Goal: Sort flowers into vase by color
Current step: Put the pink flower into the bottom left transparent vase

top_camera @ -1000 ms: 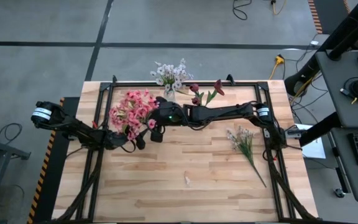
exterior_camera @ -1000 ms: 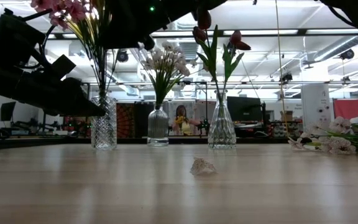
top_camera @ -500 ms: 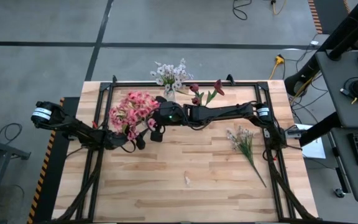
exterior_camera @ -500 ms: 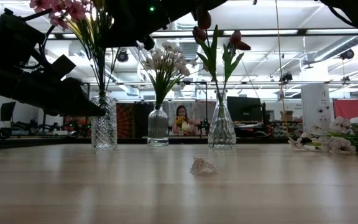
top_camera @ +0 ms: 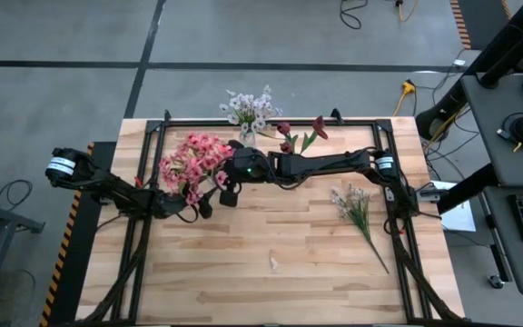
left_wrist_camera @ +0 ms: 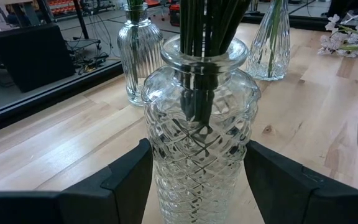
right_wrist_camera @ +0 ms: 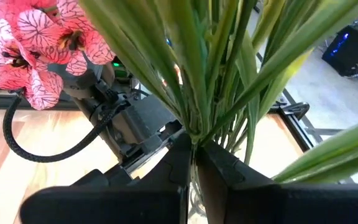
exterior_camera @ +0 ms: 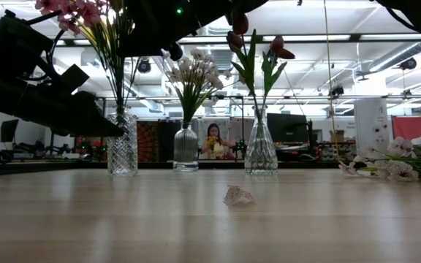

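Note:
Pink flowers [top_camera: 193,162] stand with their stalks in a cut-glass vase [left_wrist_camera: 201,124] at the table's far left. My left gripper [left_wrist_camera: 201,186] reaches in low from the left and has this vase between its fingers. My right gripper [right_wrist_camera: 194,149] stretches across from the right, higher up, and is shut on the pink flowers' green stalks [right_wrist_camera: 194,127] above the vase mouth. White flowers [exterior_camera: 192,73] stand in a ribbed vase [exterior_camera: 186,150], and dark red flowers [exterior_camera: 258,51] in a flared vase [exterior_camera: 260,150]. A loose white spray [top_camera: 357,209] lies flat on the table at the right. My left gripper has the cut-glass vase's middle between its two fingers, one on each side. The fingers come in nearly level from the table's left. The vase stands upright on the table. My right gripper pinches the pink flowers' stalks [right_wrist_camera: 196,138] between its two fingertips, below the blossoms. It comes nearly level from the table's right, fingers across the stalks. How many stalks it has I cannot tell. The stalks stand upright in the vase.
A small pale scrap [top_camera: 273,263] lies on the bare wood near the table's middle front. The three vases stand in a row along the far edge. A black frame [top_camera: 398,227] rims the table. A person [exterior_camera: 214,142] shows in the room behind.

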